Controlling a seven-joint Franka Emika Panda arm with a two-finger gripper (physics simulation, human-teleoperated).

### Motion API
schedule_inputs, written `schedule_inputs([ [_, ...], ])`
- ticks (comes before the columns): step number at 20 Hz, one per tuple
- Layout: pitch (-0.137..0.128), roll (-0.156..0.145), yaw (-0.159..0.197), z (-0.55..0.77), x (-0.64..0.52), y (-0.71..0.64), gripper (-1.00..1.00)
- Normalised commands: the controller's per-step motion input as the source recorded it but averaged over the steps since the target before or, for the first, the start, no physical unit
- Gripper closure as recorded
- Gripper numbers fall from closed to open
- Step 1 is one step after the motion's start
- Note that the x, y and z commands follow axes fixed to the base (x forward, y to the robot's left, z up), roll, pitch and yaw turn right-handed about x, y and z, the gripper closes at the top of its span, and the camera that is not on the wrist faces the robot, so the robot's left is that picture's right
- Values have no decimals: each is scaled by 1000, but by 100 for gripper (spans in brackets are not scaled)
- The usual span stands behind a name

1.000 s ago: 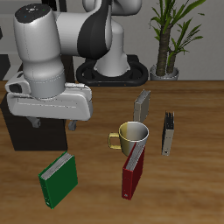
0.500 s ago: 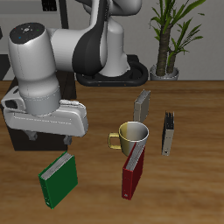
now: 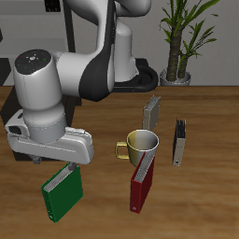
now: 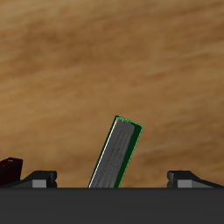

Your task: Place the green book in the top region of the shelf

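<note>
The green book (image 3: 63, 193) stands on edge on the wooden table near the front edge, with white page edges on its upper side. It also shows in the wrist view (image 4: 118, 154), between the two fingertips and below them. My gripper (image 3: 53, 162) is open and empty, hanging just above the book's back end; in the wrist view (image 4: 114, 179) both fingers are spread wide apart. The dark shelf (image 3: 6, 112) is mostly hidden behind the arm at the table's back.
A dark red book (image 3: 142, 182) leans beside a yellow mug (image 3: 141, 143); its corner shows in the wrist view (image 4: 9, 168). Two thin grey books (image 3: 152, 113) (image 3: 179, 141) stand farther back. A potted plant (image 3: 177, 42) stands at the back.
The arm has come forward and down from over the shelf until the gripper hangs just above the green book. The books and mug have not moved.
</note>
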Motion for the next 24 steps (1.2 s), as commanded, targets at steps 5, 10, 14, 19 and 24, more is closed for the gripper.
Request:
schedule_inputs([
  [5, 30, 9, -24, -375, 50, 110, -100],
  [10, 28, -9, -20, -279, 43, -22, -100],
  [14, 49, -11, -53, -353, -28, -84, -100],
  [19, 18, -14, -6, -133, -19, -59, 100],
  [24, 6, -8, -17, -57, -64, -53, 100],
])
